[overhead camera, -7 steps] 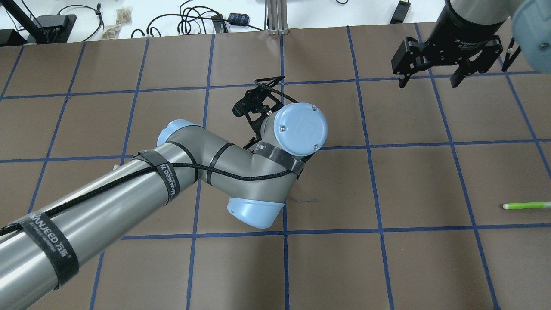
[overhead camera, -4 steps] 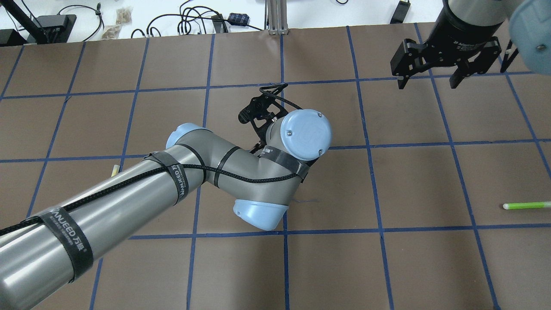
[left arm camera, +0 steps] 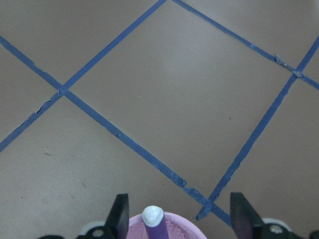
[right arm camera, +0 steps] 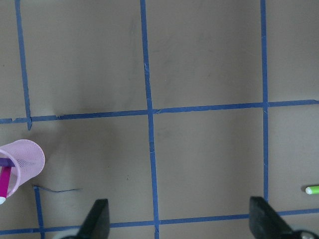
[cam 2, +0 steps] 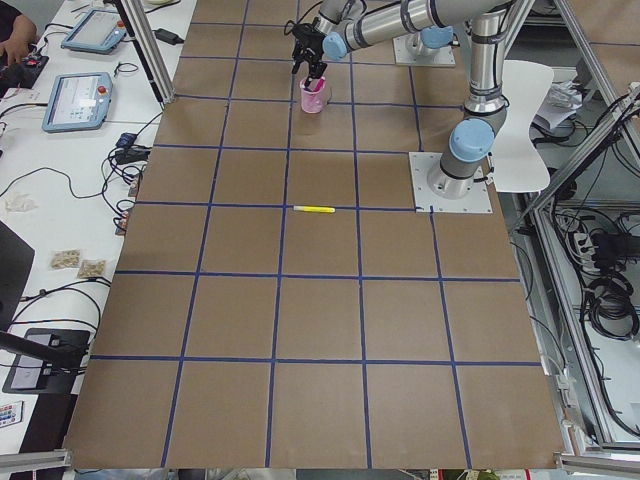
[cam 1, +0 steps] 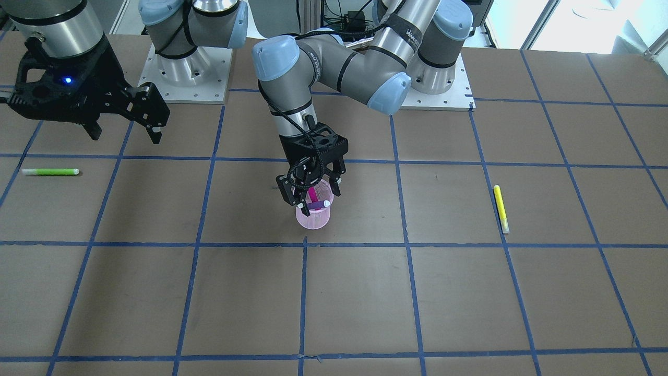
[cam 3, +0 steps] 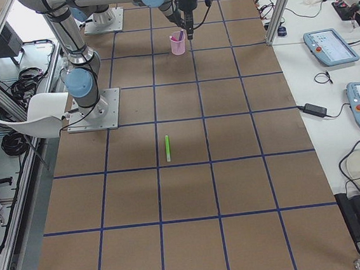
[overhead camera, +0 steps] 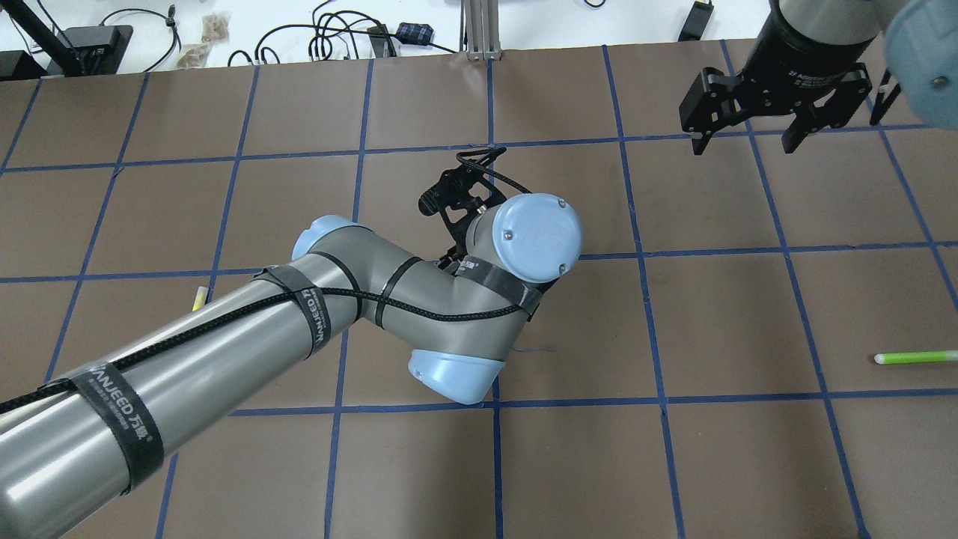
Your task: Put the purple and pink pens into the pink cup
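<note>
The pink mesh cup (cam 1: 313,218) stands near the table's middle. A pink pen (cam 1: 313,194) and a purple pen with a white cap (cam 1: 318,204) stand in it. My left gripper (cam 1: 311,196) hangs open right above the cup. In the left wrist view its fingers (left arm camera: 119,215) straddle the purple pen (left arm camera: 153,224) and the cup rim (left arm camera: 185,222) without touching the pen. In the overhead view the left arm hides the cup. My right gripper (overhead camera: 743,142) is open and empty, high over the far right. Its wrist view shows the cup (right arm camera: 25,159) at the left edge.
A green pen (cam 1: 49,171) lies on the robot's right side; it also shows in the overhead view (overhead camera: 914,358). A yellow pen (cam 1: 501,208) lies on the robot's left side. The brown table has a blue tape grid. Cables and boxes lie past the far edge.
My left wrist has shifted a little to the right and nearer in the overhead view, uncovering the tip of the yellow pen. My right gripper has barely moved.
</note>
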Robot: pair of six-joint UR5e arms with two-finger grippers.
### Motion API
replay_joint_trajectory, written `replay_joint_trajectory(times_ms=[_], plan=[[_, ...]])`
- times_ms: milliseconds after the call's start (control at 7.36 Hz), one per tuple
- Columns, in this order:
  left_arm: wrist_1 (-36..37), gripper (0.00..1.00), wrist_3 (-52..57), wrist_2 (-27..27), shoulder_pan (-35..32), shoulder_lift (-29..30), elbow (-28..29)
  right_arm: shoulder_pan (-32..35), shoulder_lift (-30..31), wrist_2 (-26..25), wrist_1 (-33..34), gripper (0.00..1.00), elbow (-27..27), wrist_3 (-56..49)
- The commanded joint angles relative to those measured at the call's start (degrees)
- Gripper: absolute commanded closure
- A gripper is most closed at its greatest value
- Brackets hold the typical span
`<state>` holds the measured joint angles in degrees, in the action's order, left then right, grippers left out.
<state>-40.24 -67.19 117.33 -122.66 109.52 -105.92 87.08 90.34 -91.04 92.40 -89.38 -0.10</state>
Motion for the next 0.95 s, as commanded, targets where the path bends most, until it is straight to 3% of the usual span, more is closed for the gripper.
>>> replay_joint_trajectory(times_ms=[0,136,408,816], plan=[[-3.87,0.00,13.13,-0.60,1.53,-1.93,2.36,0.02,0.01,0.51,-0.03,0.00,-0.44,0.28],[-9.02,0.00,18.53,-1.30,4.76,-2.29,3.51,0.02,0.01,0.69,-0.03,0.00,-1.05,0.19],[-16.15,0.00,27.50,-8.49,10.74,-3.87,7.02,0.11,-0.94,0.87,3.29,0.00,-0.62,-0.60],[-22.94,0.00,35.00,-10.96,16.90,-5.80,10.55,3.35,-2.79,0.17,5.93,0.00,-0.44,0.01]])
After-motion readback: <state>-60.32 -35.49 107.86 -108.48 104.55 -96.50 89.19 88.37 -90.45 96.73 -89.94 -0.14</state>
